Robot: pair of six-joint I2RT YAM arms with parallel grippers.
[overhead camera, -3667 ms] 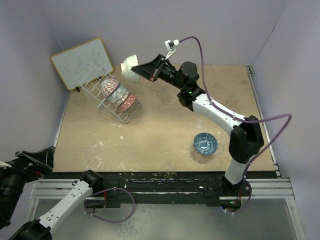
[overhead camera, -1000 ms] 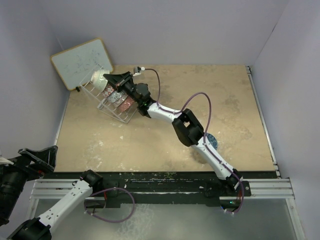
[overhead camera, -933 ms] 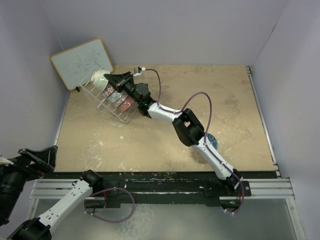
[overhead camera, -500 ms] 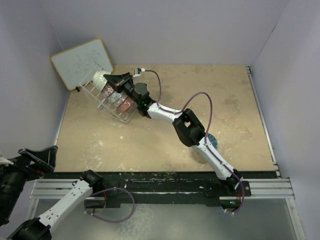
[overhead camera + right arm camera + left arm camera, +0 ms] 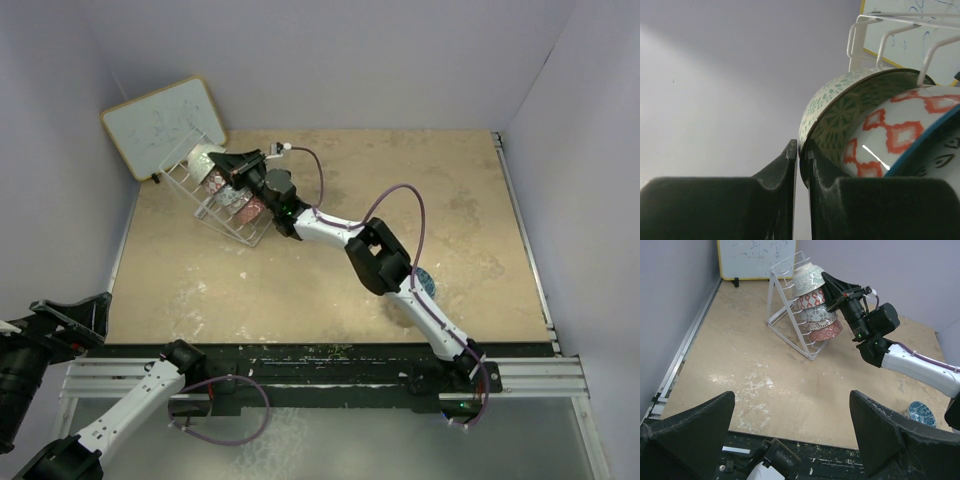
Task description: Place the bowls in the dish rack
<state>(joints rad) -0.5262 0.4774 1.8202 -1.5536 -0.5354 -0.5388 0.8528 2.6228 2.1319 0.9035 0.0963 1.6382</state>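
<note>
The white wire dish rack (image 5: 185,190) stands tilted at the back left with several bowls stacked in it. In the top slot sits a cream bowl with a green pattern (image 5: 807,279), above a white bowl with red diamonds (image 5: 812,299), a pale blue-patterned one (image 5: 819,315) and a red one (image 5: 826,331). My right gripper (image 5: 802,150) is shut on the cream bowl's (image 5: 840,115) rim, one finger inside and one outside. A blue bowl (image 5: 921,413) lies on the table by the right arm. My left gripper (image 5: 792,440) hangs open over the near edge, holding nothing.
A wood-framed whiteboard (image 5: 160,122) leans against the back left corner just behind the rack. The right arm (image 5: 340,232) stretches diagonally across the table and partly covers the blue bowl (image 5: 425,283). Purple walls close in three sides.
My right gripper has carried the cream bowl from mid-air to the rack. Over the last second it settled lower into the top slot.
</note>
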